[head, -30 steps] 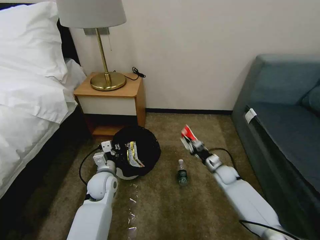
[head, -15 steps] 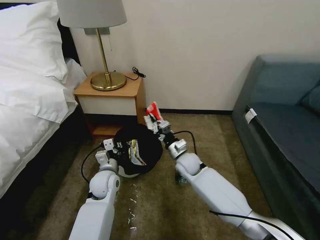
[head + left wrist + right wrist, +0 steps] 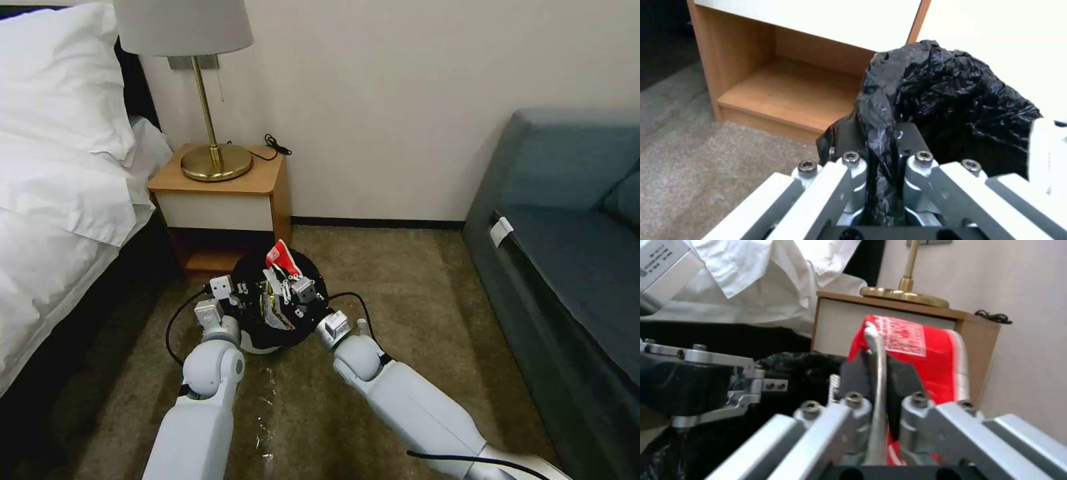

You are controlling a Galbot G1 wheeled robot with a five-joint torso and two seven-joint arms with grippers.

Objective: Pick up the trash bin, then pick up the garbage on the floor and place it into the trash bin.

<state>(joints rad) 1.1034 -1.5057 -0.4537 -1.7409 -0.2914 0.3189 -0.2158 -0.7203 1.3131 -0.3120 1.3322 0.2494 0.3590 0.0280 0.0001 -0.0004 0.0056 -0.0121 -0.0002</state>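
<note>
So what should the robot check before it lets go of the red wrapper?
1. Left gripper clamped on the trash bin rim: ok.
2. Right gripper shut on the red-and-white wrapper: ok.
3. Wrapper over the bin's opening: ok in the head view.
4. Room inside, with a gold-brown snack wrapper already there: ok.
5. Wrapper will drop free of the jaws: cannot tell.
6. Clear plastic bottle left on the floor: not ok.

A wooden nightstand [image 3: 223,193] is set against the wall, and a brass lamp [image 3: 207,100] is carried on its top, near the middle; a black cable [image 3: 275,145] is draped at the back right corner. A bed with white bedding [image 3: 60,167] is seen beside it, and a blue-grey sofa [image 3: 573,240] across the brown carpet [image 3: 413,293].
</note>
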